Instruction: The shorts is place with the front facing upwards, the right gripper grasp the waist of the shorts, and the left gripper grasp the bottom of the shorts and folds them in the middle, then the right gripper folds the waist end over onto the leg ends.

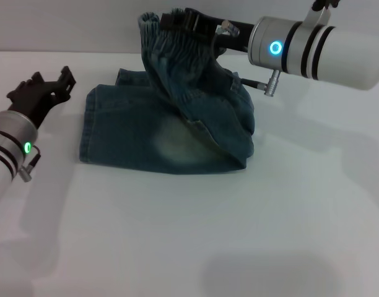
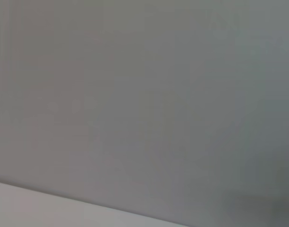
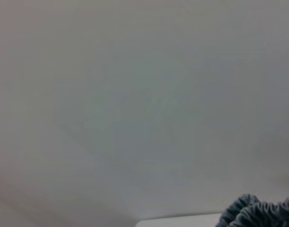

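The blue denim shorts (image 1: 171,133) lie on the white table (image 1: 239,235), folded lengthwise, with a pale faded patch near the front. Their leg ends (image 1: 85,127) rest flat at the left. The gathered waist (image 1: 177,46) is lifted off the table at the back, and my right gripper (image 1: 177,23) is shut on it, its blue-ringed arm reaching in from the right. A bit of that ruffled band (image 3: 258,213) shows in the right wrist view. My left gripper (image 1: 53,83) hovers left of the leg ends, apart from the cloth, holding nothing.
Bare white tabletop spreads in front of and to the right of the shorts. A pale wall (image 2: 144,94) fills both wrist views.
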Available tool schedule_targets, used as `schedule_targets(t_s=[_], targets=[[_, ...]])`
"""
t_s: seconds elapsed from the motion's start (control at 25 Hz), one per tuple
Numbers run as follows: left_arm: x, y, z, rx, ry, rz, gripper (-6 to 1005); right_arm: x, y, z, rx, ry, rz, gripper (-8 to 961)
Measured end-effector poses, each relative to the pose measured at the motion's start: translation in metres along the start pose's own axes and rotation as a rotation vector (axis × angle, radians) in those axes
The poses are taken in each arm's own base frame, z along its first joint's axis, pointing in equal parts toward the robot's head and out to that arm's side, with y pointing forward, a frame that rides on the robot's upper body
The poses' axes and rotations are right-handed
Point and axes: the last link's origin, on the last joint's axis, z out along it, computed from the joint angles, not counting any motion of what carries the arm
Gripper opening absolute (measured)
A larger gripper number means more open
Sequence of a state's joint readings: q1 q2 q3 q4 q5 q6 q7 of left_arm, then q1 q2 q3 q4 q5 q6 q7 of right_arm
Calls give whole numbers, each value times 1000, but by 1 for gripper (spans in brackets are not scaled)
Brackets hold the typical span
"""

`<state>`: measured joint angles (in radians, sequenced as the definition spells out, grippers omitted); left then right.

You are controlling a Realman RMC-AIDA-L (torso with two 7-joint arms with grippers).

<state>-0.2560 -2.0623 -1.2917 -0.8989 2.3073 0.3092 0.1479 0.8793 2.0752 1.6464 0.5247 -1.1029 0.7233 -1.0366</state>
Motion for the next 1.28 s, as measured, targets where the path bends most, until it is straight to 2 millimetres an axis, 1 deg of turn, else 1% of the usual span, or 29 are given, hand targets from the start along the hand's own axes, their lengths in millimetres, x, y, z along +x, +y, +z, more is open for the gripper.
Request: schedule_targets(t_s=[0.2,0.32,0.44,0.56,0.6,0.72,0.8,0.88,0.96,1.04,1.12,1.16,1.28], targets=[[-4,18,2,-53,-1,28,606,-5,9,10,5,8,-13,191],[-4,29,4,-83,10,46,606,-3,9,15,35,32,-48,199],[-4,37,6,-106,20,58,607,3,2,14,60,49,-45,310],[-2,33,3,-95,65,63,608,10,-8,9,87,64,-83,422],[-1,30,1,-85,87,64,608,13,-15,5,107,65,-119,432],[1,25,-5,-74,135,70,608,12,-41,-16,193,13,-246,461],[1,26,-6,-78,145,75,609,6,-66,-40,294,-59,-318,467],[0,29,-4,-88,140,88,609,-2,-89,-66,437,-136,-386,458],[-3,32,1,-98,127,108,610,-10,-108,-90,604,-190,-439,450],[-5,35,4,-108,115,120,610,-19,-122,-111,782,-234,-480,441],[-9,38,6,-123,106,122,611,-26,-128,-126,939,-264,-535,433],[-11,40,5,-133,112,116,611,-28,-127,-131,1016,-278,-576,429],[-13,39,5,-142,133,103,611,-31,-115,-138,1205,-347,-721,416]])
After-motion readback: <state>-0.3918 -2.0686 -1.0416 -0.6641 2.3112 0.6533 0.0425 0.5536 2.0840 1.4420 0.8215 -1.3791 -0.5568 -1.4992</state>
